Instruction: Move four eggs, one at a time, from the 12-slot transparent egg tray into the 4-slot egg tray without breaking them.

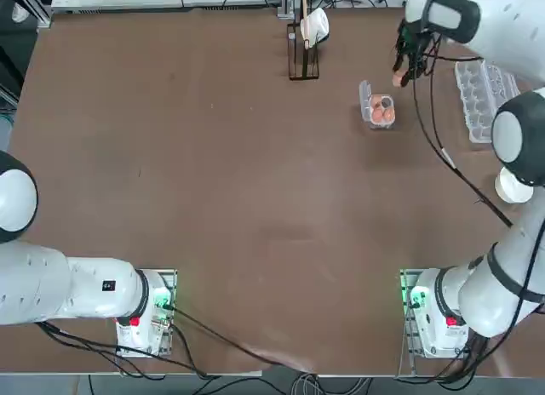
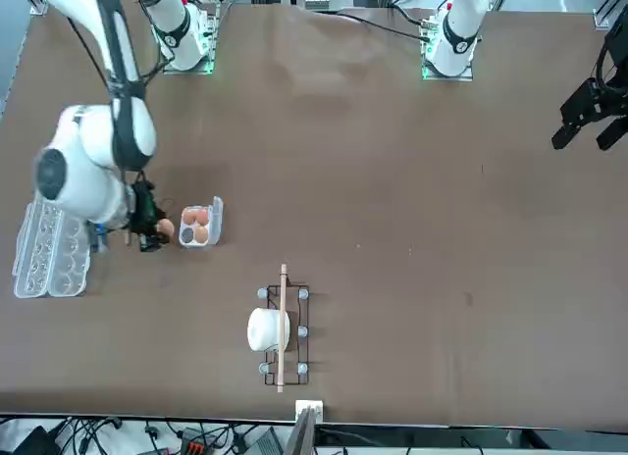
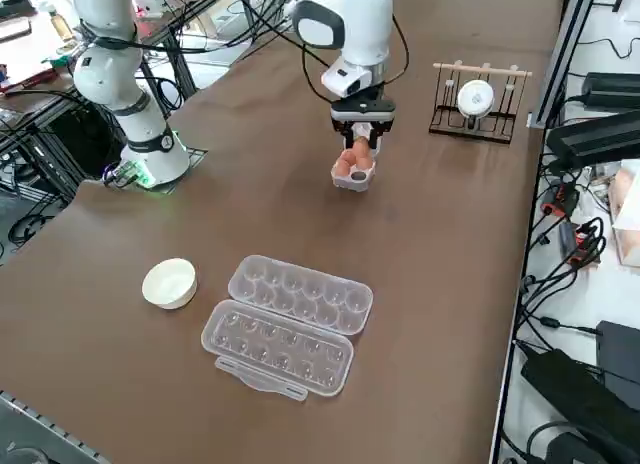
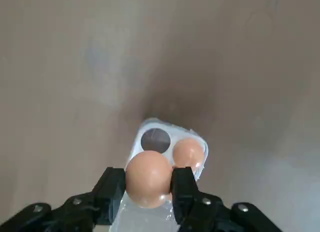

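Above the small clear tray (image 4: 177, 132), the right gripper (image 4: 148, 186) pinched a smooth, likely fragile egg (image 4: 148, 178) gently around its middle.

Near the 4-slot egg tray (image 4: 167, 128), the right gripper (image 4: 148, 186) is matte black, with blocky fingers (image 4: 184, 188) and small silvery screws. The right arm (image 1: 515, 267) is glossy white, with rounded joints, dark grey bands and black cables (image 1: 467, 181). Its base, well apart from the tray, shows green light and a red spot.

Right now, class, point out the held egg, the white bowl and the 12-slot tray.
Held egg (image 4: 148, 179): right wrist view, shell's middle.
White bowl (image 3: 170, 284): right side view, inside.
12-slot tray (image 3: 301, 295): same view, cup half.
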Tool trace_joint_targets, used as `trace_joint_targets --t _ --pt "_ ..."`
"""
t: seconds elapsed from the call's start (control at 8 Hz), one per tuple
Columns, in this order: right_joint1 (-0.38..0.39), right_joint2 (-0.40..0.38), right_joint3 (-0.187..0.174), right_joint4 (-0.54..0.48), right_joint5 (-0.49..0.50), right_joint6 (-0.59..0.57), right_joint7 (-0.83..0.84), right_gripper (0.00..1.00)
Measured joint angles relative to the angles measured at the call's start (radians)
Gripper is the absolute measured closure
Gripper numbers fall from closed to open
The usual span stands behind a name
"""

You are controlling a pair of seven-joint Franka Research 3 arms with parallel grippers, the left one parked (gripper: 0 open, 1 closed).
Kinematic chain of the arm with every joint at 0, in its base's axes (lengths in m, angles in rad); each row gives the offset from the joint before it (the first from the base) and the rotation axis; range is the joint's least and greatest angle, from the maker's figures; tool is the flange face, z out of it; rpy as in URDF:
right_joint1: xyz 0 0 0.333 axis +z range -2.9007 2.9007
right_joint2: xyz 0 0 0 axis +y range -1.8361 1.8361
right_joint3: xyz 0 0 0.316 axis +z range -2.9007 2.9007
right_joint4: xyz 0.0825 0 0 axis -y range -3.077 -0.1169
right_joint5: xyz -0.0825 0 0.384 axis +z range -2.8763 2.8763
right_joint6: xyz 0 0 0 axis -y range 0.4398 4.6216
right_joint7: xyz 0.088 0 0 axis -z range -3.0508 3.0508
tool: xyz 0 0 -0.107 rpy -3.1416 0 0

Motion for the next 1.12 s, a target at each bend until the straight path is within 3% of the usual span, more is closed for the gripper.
trace_joint_targets --t 1.12 --pt "0.025 0.096 -0.006 0.014 0.000 0.038 0.006 0.45"
